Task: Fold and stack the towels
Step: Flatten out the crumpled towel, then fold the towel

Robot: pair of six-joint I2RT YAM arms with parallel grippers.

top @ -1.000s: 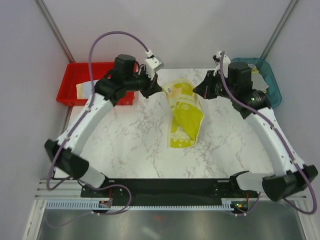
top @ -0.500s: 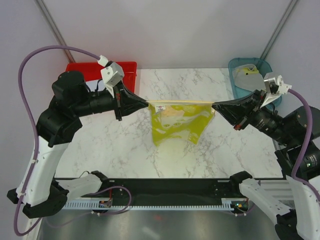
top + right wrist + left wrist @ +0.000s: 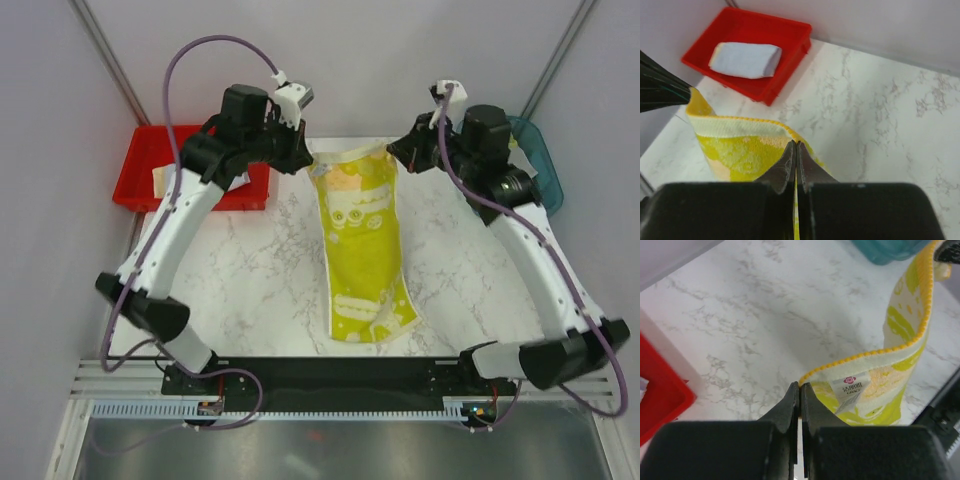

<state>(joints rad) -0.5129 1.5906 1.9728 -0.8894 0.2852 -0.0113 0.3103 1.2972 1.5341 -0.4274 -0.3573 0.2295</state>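
Your left gripper (image 3: 800, 386) is clenched: its two black fingers meet on the orange-stitched hem at one far corner of the yellow terry towel with a white crocodile print (image 3: 362, 240). Just beside that pinch, a small white label (image 3: 850, 387) with a pink flower mark hangs from the hem. Your right gripper (image 3: 796, 144) is clamped the same way, with its fingers closed on the other far corner of the same hem.

From above, you can see the left gripper (image 3: 308, 160) and the right gripper (image 3: 395, 158) facing each other near the far edge of the table. The short hem sags slightly between them. From there the towel runs as a long strip toward you. Its near end is close to the black base rail, with one near corner turned over.

It is held up in the air over the middle of the white marble-patterned table (image 3: 260, 270), well apart from both containers. To your left, a red plastic tray (image 3: 150, 140) sits at the far left corner, and a folded pale lavender-blue towel (image 3: 745, 60) lies inside it. To your right, a teal plastic bin (image 3: 545, 165) stands at the far right corner, partly hidden behind the right arm.
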